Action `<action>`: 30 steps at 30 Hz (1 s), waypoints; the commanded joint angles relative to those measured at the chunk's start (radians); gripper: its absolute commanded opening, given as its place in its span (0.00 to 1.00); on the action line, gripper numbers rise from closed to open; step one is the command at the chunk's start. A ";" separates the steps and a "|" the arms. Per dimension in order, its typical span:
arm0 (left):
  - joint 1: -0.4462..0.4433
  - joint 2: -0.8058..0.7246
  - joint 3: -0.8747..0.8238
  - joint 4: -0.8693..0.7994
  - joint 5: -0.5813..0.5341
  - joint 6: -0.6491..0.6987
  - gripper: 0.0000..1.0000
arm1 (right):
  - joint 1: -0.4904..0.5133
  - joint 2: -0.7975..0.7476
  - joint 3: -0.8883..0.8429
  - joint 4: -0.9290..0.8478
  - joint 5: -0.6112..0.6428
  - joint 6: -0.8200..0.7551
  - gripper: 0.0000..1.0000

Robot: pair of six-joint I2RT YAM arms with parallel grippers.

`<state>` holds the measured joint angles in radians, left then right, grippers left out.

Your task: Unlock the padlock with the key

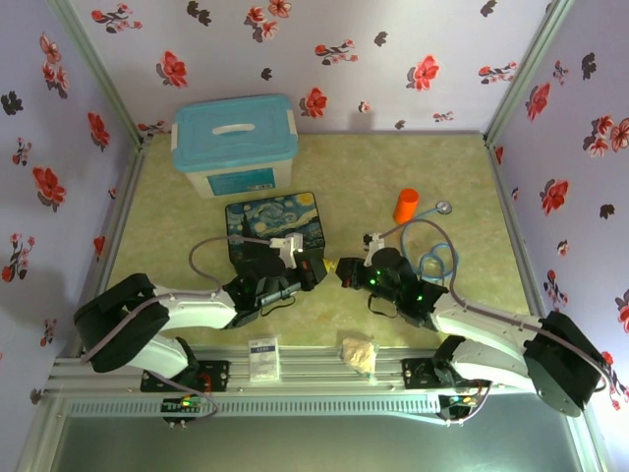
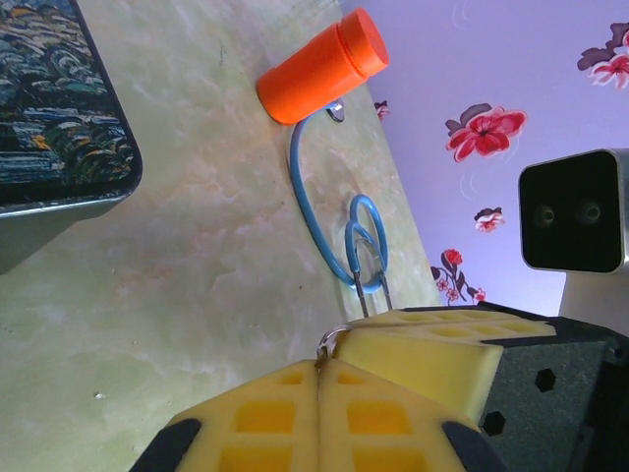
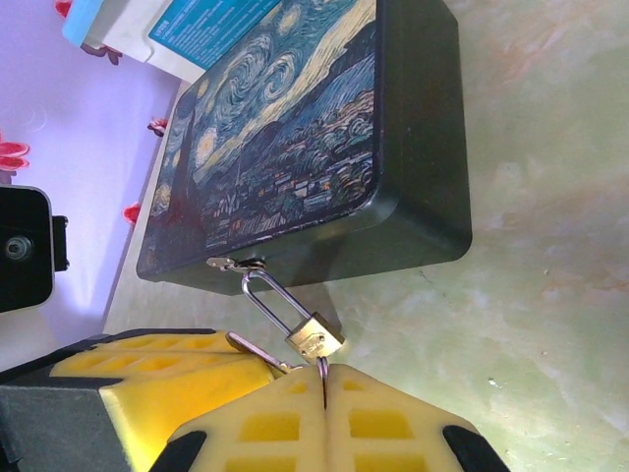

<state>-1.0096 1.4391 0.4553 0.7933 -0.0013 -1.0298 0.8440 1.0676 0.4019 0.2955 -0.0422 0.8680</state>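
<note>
**Key between the pincers, turn not yet made**

The padlock (image 3: 314, 337) hangs by its thin shackle from the hasp (image 3: 228, 264) on the front edge of the dark painted box (image 3: 285, 128), its brass body just off the worktop (image 3: 531, 246). The right pincer (image 3: 322, 382) is pressed closed on a dark sliver that I take for the key (image 3: 322, 368), which sticks out from the pad seam and is not in the lock body. The left pincer (image 2: 319, 379) is also closed, touching the right one from the side. A small metal ring (image 2: 332, 340) sits at the tip of its seam, but I cannot tell whether it is actually clamped.

By my reading the step in hand is passing the key between the pincers, with the shackle not yet sprung. The next move calls for one pincer to let go of the key before it is brought to the lock.

The crowding matters: both sets of pads meet in the air, away from the lock, leaving little room to rotate, and the box wall stands just behind. The orange cylinder (image 2: 319, 67) and blue cable (image 2: 314, 211) lie well apart, as does the blue-lidded bin (image 1: 236, 143).
</note>
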 commanded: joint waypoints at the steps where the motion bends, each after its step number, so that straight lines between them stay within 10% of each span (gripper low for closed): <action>1: 0.004 0.006 0.027 0.041 0.006 0.016 0.00 | 0.000 -0.018 -0.025 0.031 -0.010 0.011 0.00; 10: 0.018 0.008 0.022 0.068 0.022 0.010 0.26 | -0.001 -0.020 -0.017 0.036 -0.019 0.018 0.00; 26: 0.048 0.050 0.032 0.089 0.071 -0.019 0.17 | -0.003 -0.002 -0.031 0.071 -0.016 0.038 0.00; 30: 0.048 0.055 0.029 0.082 0.069 -0.026 0.40 | -0.004 0.010 -0.032 0.096 -0.016 0.053 0.00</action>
<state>-0.9676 1.4864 0.4690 0.8536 0.0574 -1.0508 0.8440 1.0679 0.3809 0.3462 -0.0540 0.8974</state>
